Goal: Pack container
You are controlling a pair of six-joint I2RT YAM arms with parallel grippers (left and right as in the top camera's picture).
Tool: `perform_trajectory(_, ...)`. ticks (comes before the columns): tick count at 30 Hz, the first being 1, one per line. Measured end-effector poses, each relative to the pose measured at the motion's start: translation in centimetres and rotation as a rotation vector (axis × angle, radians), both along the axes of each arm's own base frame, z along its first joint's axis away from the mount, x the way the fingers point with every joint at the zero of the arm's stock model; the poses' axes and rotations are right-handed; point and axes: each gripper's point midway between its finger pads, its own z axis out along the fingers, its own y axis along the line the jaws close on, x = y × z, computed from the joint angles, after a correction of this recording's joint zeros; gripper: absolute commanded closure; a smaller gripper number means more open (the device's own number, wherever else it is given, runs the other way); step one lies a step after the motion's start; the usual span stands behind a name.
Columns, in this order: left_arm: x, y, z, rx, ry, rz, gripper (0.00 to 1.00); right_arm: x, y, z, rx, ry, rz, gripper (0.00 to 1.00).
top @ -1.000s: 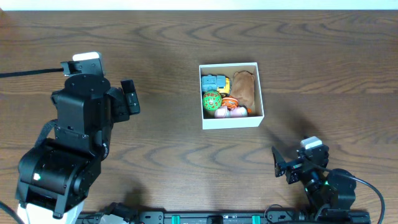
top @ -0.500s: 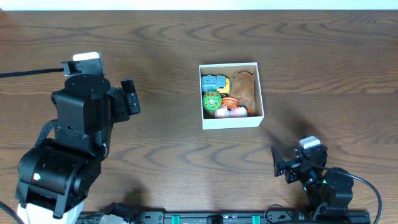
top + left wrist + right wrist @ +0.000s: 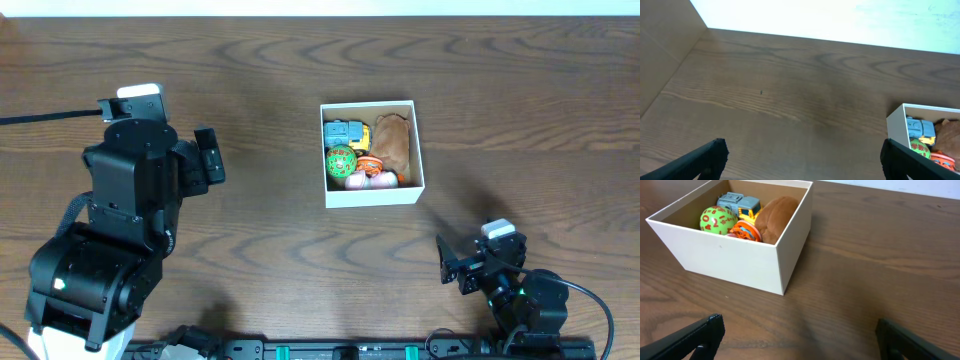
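The container, a small square white box with low walls and a tan inside, sat on the dark wooden bench a little right of the centre of the overhead frame, toward the top. It was full of toys. A blue and yellow toy truck lay in its upper left corner, with a green ball marked in red just below it. A brown plush filled the right side. An orange toy sat between the ball and the plush, and two pinkish rounded pieces lay against the lower wall.

The left pincer was spread wide, its two dark fingertips at the lower left and lower right corners of the left wrist frame, and it held nothing. In that view bare bench showed between the fingertips, and the container appeared at the lower right edge. In the overhead view this arm stood at the left of the frame, well apart from the box.

The right pincer was likewise spread wide and held nothing, its tips low at both sides of the right wrist frame. The container stood at the upper left of that frame, apart from the fingers. In the overhead view this arm sat at the lower right, below the box.
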Motion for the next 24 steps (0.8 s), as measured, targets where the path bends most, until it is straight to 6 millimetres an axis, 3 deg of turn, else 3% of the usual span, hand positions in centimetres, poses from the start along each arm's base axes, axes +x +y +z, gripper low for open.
perform_trajectory(7,-1.0,0.8,-0.4,0.007,0.021,0.018,0.02,0.0,0.0,0.0,0.0,0.0,0.0,0.01)
perform_trajectory(13,-4.0,5.0,-1.6,-0.034,-0.055,0.171,0.02,0.0,0.0,0.0,0.0,0.0,0.0,0.01)
perform_trajectory(18,-5.9,7.0,-4.6,-0.08,-0.161,0.252,0.02,0.0,0.0,0.0,0.0,0.001,0.0,0.01)
perform_trajectory(24,-6.3,7.0,-10.5,-0.13,-0.212,0.248,0.02,0.0,0.0,-0.1,0.0,0.001,0.0,0.01)
